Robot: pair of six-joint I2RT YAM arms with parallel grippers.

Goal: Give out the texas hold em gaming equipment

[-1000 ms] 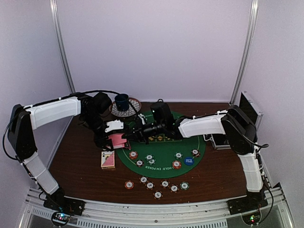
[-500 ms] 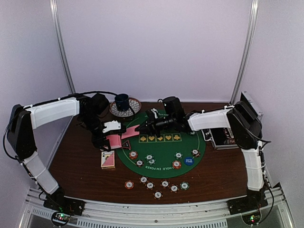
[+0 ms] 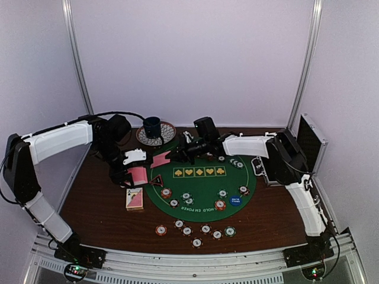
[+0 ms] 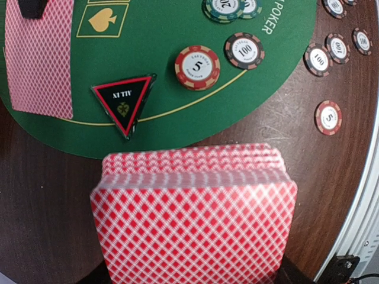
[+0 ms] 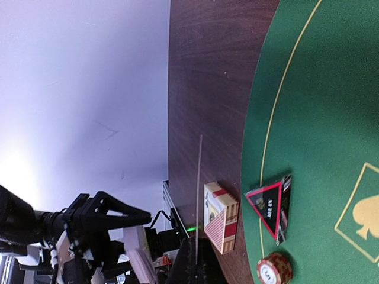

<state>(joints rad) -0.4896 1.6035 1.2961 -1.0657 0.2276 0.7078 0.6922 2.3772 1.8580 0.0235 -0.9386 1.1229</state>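
**Dealing step, one card in transit.** The left gripper (image 3: 135, 171) is closed on the deck (image 4: 195, 207). It holds the deck back-up above the bench (image 3: 100, 207), just off the left rim of the mat (image 3: 204, 184). Its fingers are hidden behind the cards in the wrist view.

The right gripper (image 3: 175, 156) reaches in from the right and pinches a single card (image 3: 160, 158) by one end. This card lies over the mat's far-left edge, just beyond the marker (image 4: 124, 102), and shows only as a thin edge-on line in the right wrist view. Whether it touches the felt cannot be told.

The marker lies flat on the mat's left rim with an orange chip (image 4: 197, 67) beside it. More chips sit on the mat, and a loose row (image 3: 196, 232) lies on the bench toward the near edge. A box (image 3: 135, 199) lies on the bench near the deck.

**Judgement:**
- The card appears to be on its way from the deck to a player's place, so distribution looks to be under way, not finished.
- The next move calls for lowering the card flat to its spot and opening the right gripper without sliding the card into the marker.
- The right gripper would then return to the deck, which the left gripper must hold level and steady so that only the top card is pinched off
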